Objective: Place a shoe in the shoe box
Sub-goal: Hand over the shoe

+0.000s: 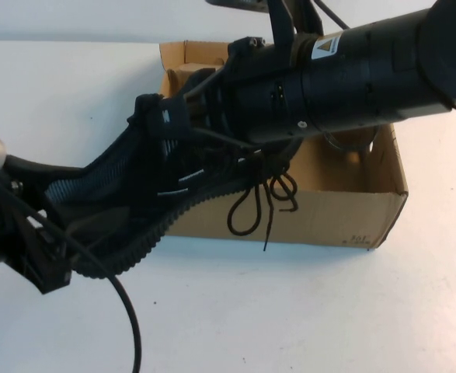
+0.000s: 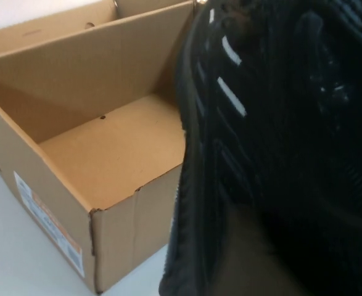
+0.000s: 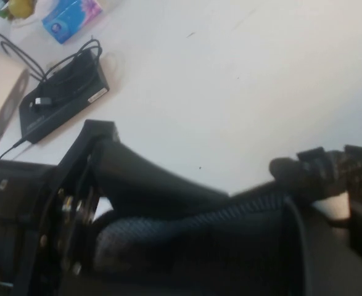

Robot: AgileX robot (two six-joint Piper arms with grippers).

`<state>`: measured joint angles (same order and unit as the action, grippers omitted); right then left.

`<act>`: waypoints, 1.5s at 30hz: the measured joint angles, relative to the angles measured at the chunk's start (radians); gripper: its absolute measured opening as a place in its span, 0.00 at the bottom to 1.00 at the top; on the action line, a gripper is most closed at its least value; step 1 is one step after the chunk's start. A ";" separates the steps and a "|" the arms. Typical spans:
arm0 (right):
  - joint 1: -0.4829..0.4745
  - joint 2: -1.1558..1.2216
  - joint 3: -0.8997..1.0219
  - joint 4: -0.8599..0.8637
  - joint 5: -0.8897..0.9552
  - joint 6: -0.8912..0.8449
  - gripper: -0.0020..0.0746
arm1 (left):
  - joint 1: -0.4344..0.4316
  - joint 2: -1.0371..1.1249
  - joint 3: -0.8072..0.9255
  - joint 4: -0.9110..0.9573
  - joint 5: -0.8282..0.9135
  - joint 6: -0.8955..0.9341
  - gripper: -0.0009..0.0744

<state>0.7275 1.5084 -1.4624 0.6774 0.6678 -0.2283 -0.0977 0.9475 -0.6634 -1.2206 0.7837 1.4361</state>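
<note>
The black shoe (image 1: 142, 186) hangs tilted in the air over the front left corner of the brown cardboard shoe box (image 1: 352, 210). Its laces dangle down the box's front wall. My right gripper (image 1: 200, 97) reaches in from the upper right and is shut on the shoe at its tongue and collar. My left gripper (image 1: 72, 233) is at the shoe's low end, against the ridged sole. In the left wrist view the shoe (image 2: 279, 123) fills the near side, with the open box (image 2: 51, 203) beside it. The right wrist view shows the shoe's mesh (image 3: 187, 240).
The right arm (image 1: 367, 70) crosses above the box's back half. A black cable (image 1: 130, 311) loops from the left arm toward the table's front. A black device with cords (image 3: 60, 92) and a blue packet (image 3: 73, 17) lie farther off on the white table.
</note>
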 joint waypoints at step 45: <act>0.000 0.006 -0.227 -0.476 0.489 -0.530 0.62 | 0.000 0.015 -0.047 0.082 0.176 0.101 0.04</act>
<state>0.7275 1.5144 -1.6899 0.2013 1.1573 -0.7585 -0.0977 0.9621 -0.7106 -1.1387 0.9597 1.5371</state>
